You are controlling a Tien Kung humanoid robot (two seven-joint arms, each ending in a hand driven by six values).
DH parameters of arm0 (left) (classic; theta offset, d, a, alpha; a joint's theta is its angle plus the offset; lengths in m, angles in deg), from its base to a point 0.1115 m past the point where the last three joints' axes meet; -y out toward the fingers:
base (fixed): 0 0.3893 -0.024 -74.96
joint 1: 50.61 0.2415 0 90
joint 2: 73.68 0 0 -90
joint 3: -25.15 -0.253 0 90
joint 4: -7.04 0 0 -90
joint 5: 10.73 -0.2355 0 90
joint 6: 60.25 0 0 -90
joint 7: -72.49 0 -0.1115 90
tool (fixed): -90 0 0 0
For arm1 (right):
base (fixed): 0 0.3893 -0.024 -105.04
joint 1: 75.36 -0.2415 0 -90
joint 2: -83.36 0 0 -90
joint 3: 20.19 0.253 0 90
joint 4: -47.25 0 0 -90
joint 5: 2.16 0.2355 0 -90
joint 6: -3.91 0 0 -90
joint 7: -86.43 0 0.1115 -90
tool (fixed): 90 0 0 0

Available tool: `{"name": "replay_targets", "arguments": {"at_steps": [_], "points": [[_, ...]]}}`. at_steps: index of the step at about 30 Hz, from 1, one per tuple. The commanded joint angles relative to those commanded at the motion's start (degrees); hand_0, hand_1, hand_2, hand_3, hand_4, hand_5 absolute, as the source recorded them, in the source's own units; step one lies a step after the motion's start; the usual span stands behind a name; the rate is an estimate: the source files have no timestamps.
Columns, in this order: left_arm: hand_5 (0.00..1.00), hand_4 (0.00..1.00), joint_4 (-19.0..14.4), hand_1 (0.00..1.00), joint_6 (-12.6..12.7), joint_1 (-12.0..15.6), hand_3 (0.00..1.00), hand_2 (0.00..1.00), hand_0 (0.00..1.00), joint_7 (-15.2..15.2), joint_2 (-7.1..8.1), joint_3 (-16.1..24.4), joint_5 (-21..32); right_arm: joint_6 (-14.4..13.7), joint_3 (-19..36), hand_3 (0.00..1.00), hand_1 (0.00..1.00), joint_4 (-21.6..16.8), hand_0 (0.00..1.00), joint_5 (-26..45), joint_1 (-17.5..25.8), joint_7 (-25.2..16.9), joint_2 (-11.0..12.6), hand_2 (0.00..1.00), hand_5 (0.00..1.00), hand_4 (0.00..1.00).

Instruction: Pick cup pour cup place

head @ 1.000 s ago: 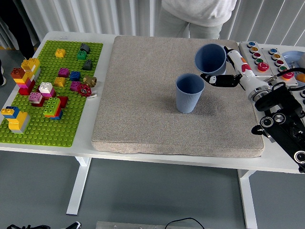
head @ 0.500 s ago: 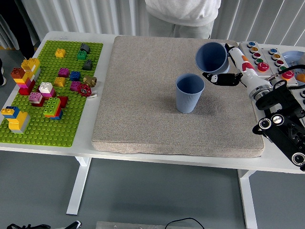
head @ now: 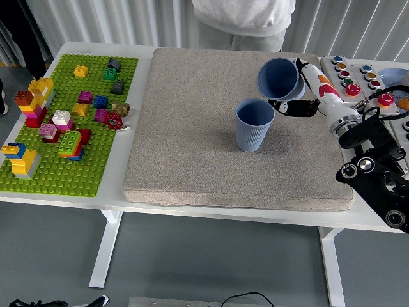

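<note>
Two blue ribbed cups are on or over the grey mat (head: 192, 141). One cup (head: 254, 126) stands upright near the mat's middle right. The other cup (head: 278, 78) is held in the air just above and right of it, tipped so its mouth faces left and down toward the standing cup. My right hand (head: 300, 89) is shut on this tipped cup, its white and black fingers wrapped round the cup's right side. The black right arm (head: 374, 173) comes in from the lower right. My left arm is out of sight.
A green baseplate (head: 96, 163) with several coloured bricks lies on the left of the white table. A panel of coloured buttons (head: 358, 77) sits at the far right. A person in a light top (head: 243, 16) stands at the far side.
My right hand has moved the held cup slightly left and tipped it further toward the standing cup. The person at the far side shifted a little left.
</note>
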Motion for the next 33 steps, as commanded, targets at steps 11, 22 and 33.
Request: {"name": "replay_targets", "arguments": {"at_steps": [11,22,33], "points": [[0.998,0.500,0.0,0.854,0.0,0.0,0.794,0.870,0.802,0.0,0.03,0.1,-0.1,-0.5,-0.3,0.798,0.819,0.0,0.918,-4.2,-0.1,0.4,0.0,0.795,0.328,0.779],[0.998,0.500,0.0,0.854,0.0,0.3,0.794,0.871,0.802,-0.2,0.08,0.3,-0.3,-0.9,-0.6,0.797,0.819,-1.0,0.918,-9.6,0.1,1.4,-0.4,0.793,0.325,0.777],[0.998,0.499,0.0,0.854,0.0,0.2,0.794,0.869,0.801,-0.1,0.09,0.2,-0.2,-1.5,-0.4,0.796,0.819,-1.2,0.918,-14.3,-0.1,2.0,-0.3,0.792,0.326,0.776]]}}
